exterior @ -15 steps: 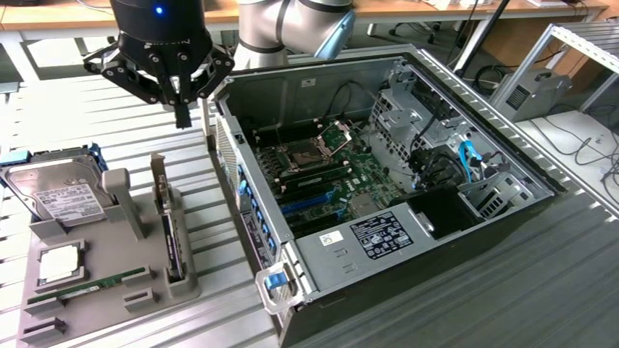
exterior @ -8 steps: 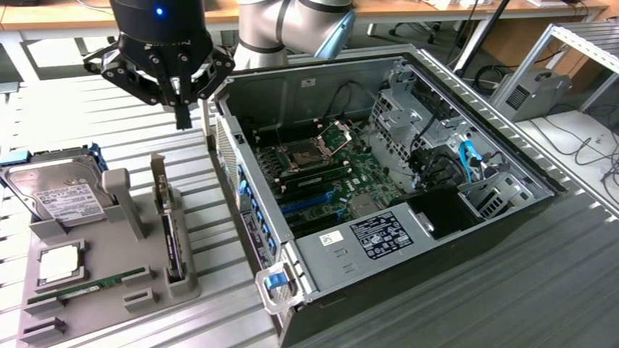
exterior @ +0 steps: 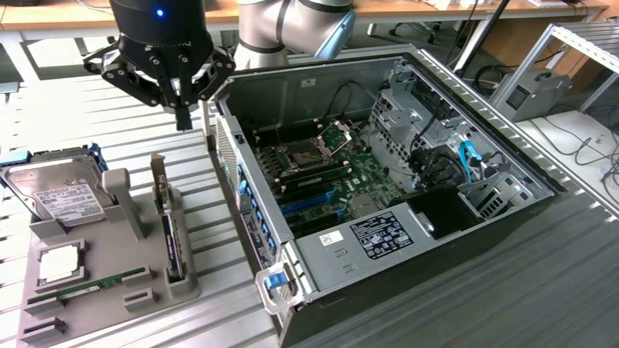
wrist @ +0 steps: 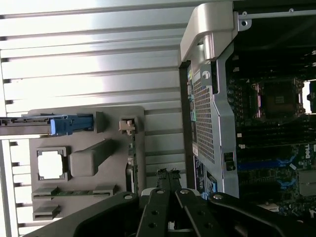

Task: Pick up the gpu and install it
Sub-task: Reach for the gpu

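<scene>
Ribbed metal tabletop (exterior: 464,304) with grey holder tray (exterior: 97,290) beside open computer case (exterior: 320,90). Standing on edge in tray slot nearest case: gpu (exterior: 172,239), thin and dark, long axis running far-to-near in exterior view, silver bracket upright at far end. Hovering above it, apart: gripper (exterior: 184,125), fingers pressed together, empty

tool (exterior: 184,125) is black, tray (exterior: 97,319) grey, motherboard (exterior: 363,177) green, case latch (exterior: 277,279) blue
</scene>
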Robot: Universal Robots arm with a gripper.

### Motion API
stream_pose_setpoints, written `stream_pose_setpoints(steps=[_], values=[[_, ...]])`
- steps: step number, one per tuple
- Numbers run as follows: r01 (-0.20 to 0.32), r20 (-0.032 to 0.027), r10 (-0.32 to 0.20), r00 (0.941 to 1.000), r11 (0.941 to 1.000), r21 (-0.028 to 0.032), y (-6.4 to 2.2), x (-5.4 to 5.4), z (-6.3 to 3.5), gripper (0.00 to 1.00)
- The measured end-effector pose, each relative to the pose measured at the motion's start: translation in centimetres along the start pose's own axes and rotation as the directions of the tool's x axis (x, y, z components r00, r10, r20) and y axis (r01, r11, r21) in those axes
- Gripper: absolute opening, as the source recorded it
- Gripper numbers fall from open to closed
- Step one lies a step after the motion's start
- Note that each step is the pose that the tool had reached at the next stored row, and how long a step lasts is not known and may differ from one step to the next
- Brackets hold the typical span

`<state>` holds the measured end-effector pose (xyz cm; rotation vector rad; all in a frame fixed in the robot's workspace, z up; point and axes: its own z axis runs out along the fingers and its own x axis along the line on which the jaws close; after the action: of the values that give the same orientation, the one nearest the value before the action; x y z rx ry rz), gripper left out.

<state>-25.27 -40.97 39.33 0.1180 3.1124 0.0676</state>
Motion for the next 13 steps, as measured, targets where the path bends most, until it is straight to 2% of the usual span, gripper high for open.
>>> stream_pose_setpoints(steps=[13], values=[[0.0, 0.0, 0.0, 1.0, 1.0, 0.0, -0.32, -0.03, -0.01, 0.11]])
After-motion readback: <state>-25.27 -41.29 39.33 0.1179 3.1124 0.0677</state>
